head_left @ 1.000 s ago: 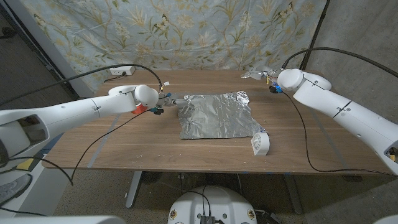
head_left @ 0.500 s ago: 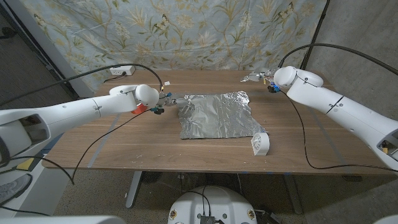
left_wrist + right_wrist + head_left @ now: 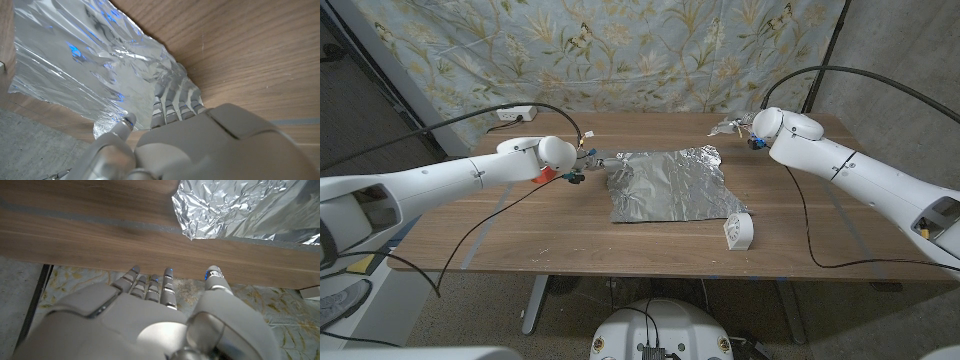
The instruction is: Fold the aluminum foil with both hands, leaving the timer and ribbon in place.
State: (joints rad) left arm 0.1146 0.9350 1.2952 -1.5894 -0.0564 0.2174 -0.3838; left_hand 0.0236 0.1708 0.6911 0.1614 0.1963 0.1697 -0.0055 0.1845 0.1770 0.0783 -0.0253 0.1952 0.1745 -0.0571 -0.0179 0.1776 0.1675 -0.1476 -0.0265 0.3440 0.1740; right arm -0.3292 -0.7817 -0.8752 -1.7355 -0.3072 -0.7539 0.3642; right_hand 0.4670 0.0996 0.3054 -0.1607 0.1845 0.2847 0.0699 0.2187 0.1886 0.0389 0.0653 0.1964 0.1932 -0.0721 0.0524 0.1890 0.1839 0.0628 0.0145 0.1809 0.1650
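A crinkled aluminum foil sheet [image 3: 670, 186] lies spread on the middle of the wooden table. My left hand [image 3: 592, 160] is at its far left corner. In the left wrist view the straight fingertips [image 3: 175, 97] touch the foil's [image 3: 90, 65] rumpled edge, with the thumb apart beside it. My right hand [image 3: 731, 125] hovers past the foil's far right corner, fingers extended and holding nothing. In the right wrist view this hand [image 3: 150, 315] is a short way from the foil corner [image 3: 235, 210]. A white timer [image 3: 738, 232] stands at the foil's near right corner. A red ribbon [image 3: 546, 175] peeks out beside my left wrist.
A white power strip [image 3: 513, 114] sits at the table's far left edge with cables trailing over the table [image 3: 520, 240]. A patterned curtain hangs behind. Bare wood runs along the near edge and the right side.
My right arm has swung in toward the table's middle, bringing the hand nearer the foil's far right corner. The left hand, foil, timer and ribbon have stayed put.
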